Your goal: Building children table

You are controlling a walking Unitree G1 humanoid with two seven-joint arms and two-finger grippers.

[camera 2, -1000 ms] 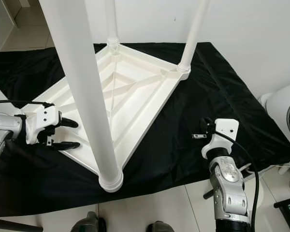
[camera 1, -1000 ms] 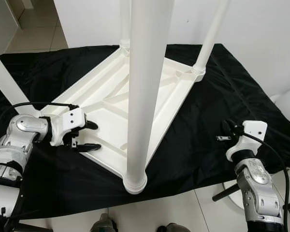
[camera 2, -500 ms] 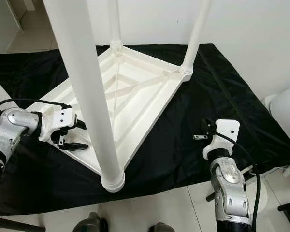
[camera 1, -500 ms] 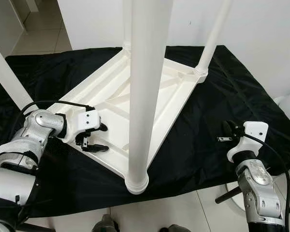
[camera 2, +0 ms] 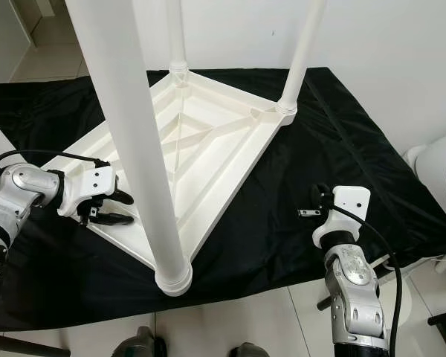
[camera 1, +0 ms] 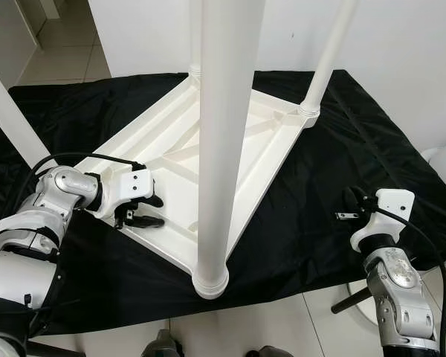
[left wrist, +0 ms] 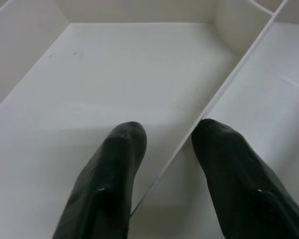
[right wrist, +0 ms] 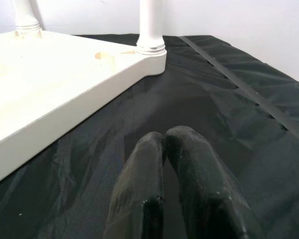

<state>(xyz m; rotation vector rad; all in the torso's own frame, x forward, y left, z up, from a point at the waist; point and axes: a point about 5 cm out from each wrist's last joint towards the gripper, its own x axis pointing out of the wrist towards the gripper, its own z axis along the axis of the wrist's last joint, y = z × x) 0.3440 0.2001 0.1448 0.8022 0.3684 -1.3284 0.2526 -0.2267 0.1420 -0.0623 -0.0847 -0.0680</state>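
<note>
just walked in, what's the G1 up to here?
It's assembling a white children's table, which lies upside down on a black cloth with legs standing up. The left tool is at the tabletop's near-left edge, fingers open either side of a thin rib on the underside. The right tool is shut, over the cloth, clear of the table.

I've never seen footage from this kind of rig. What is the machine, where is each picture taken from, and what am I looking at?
This is a humanoid robot with two silver arms. The two wide pictures come from cameras on its head, looking down; the two close-ups come from cameras on its wrists. A white children's table lies upside down on a black cloth, its legs pointing up. The left hand reaches into the table's underside, its open fingers either side of a thin rib. The right hand is shut, empty, over the cloth.
</note>
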